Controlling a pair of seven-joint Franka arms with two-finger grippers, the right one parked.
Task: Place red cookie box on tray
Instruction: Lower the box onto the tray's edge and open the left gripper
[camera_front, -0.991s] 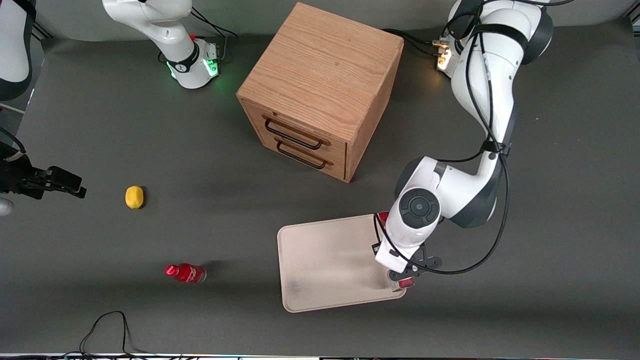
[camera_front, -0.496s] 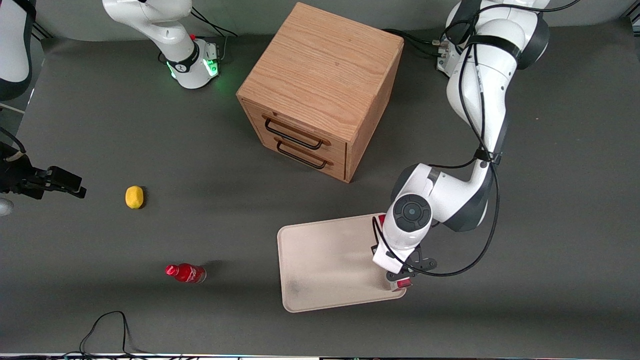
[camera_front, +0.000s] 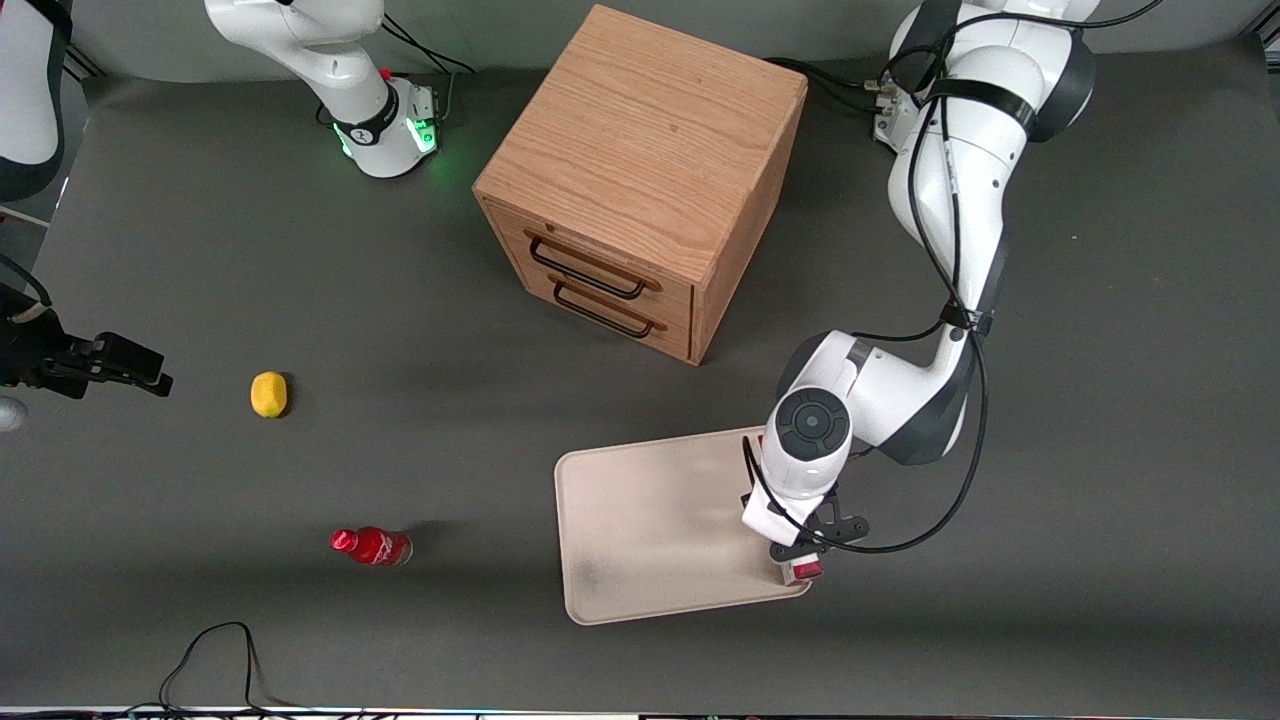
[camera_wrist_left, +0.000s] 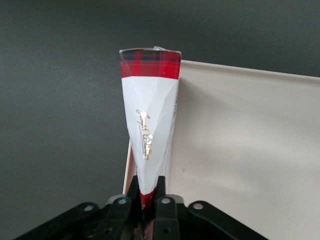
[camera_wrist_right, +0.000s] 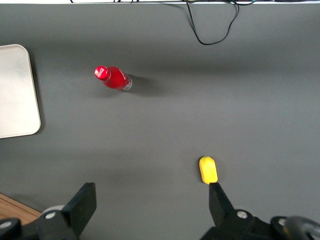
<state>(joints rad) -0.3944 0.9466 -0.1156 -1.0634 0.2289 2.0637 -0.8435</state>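
Note:
The red cookie box (camera_wrist_left: 150, 120) shows its pale white side with gold script and a red tartan end, pinched between the black fingers (camera_wrist_left: 161, 192) of my gripper (camera_wrist_left: 146, 192), which is shut on it. The box hangs over the rim of the cream tray (camera_wrist_left: 250, 140) at the edge toward the working arm's end. In the front view only a small red end of the box (camera_front: 808, 570) shows under the gripper (camera_front: 800, 560), above the tray's (camera_front: 650, 530) near corner; the arm hides the rest.
A wooden two-drawer cabinet (camera_front: 640, 180) stands farther from the front camera than the tray. A small red bottle (camera_front: 372, 546) and a yellow lemon (camera_front: 268, 393) lie toward the parked arm's end of the table. A black cable (camera_front: 215, 650) loops at the near edge.
The working arm has drifted slightly toward the tray's middle, carrying the box with it. Nothing else has moved.

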